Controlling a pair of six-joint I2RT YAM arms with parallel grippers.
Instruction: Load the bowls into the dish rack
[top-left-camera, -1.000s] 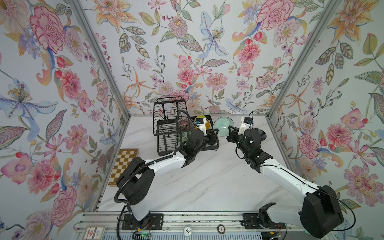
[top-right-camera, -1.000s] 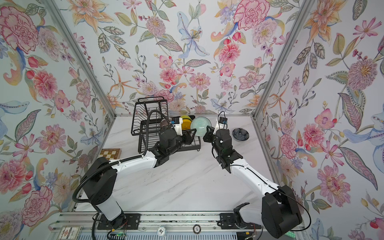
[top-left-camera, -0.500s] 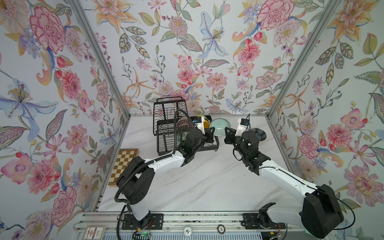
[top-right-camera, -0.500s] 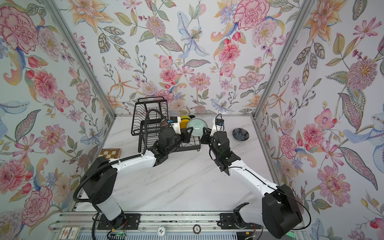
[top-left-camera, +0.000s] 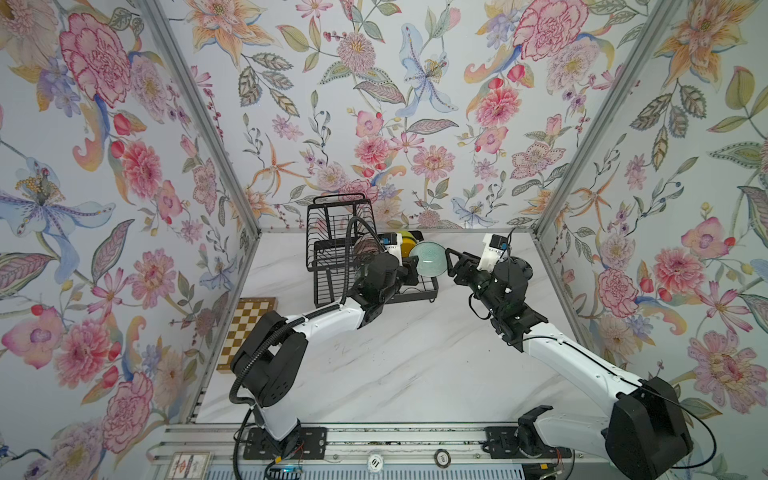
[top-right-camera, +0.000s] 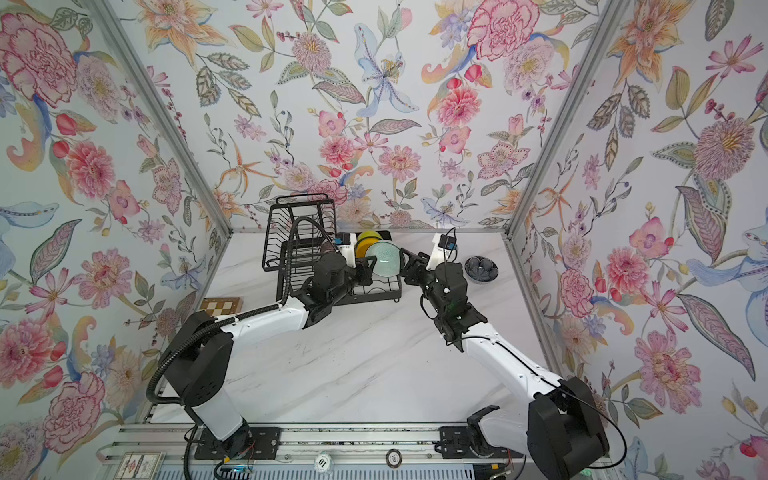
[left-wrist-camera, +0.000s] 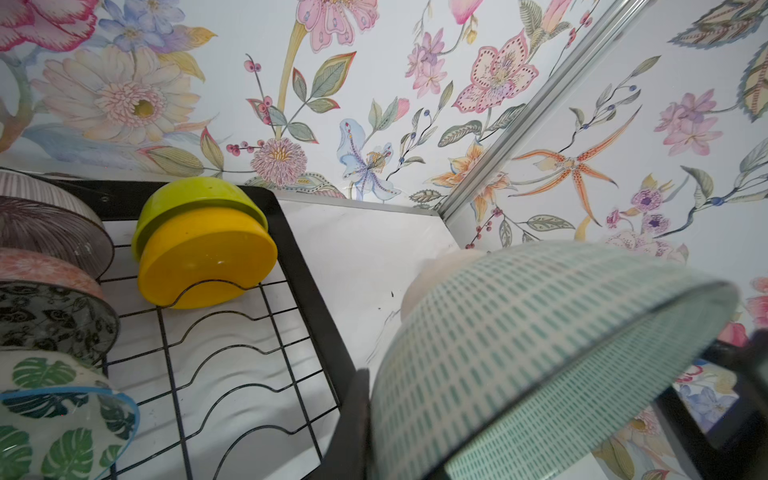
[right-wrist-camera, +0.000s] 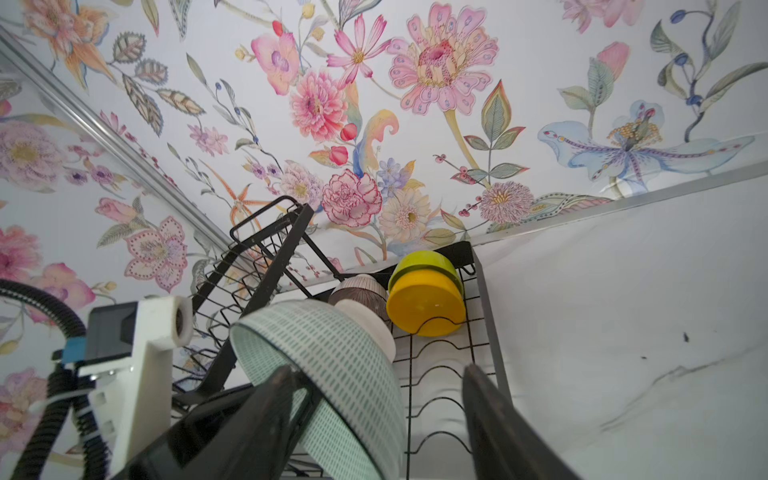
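Note:
The pale celadon bowl (top-left-camera: 428, 259) (top-right-camera: 384, 259) hangs on edge at the right end of the black wire dish rack (top-left-camera: 332, 232) (top-right-camera: 299, 224). My left gripper (top-left-camera: 409, 266) (left-wrist-camera: 395, 436) is shut on its rim. My right gripper (top-left-camera: 451, 259) (right-wrist-camera: 380, 386) stands open, its fingers (right-wrist-camera: 478, 386) wide on either side of the bowl's (right-wrist-camera: 332, 365) wall. In the lower tray stand the lime green bowl (left-wrist-camera: 195, 199), orange-yellow bowl (left-wrist-camera: 203, 257), a ribbed bowl (left-wrist-camera: 41, 224), black-and-white bowl (left-wrist-camera: 50, 316) and green-leaf bowl (left-wrist-camera: 54, 415). The dark blue bowl (top-right-camera: 481, 268) sits on the table at far right.
A brown-and-cream chessboard (top-left-camera: 245, 328) (top-right-camera: 220, 305) lies against the left wall. The rack's raised upper basket (right-wrist-camera: 266, 232) stands at the back left, close to the rear wall. Bare wire slots (left-wrist-camera: 232, 332) lie in front of the orange-yellow bowl.
The celadon bowl has moved left to the rack's right end. My left gripper has shut on it and my right gripper has opened off it.

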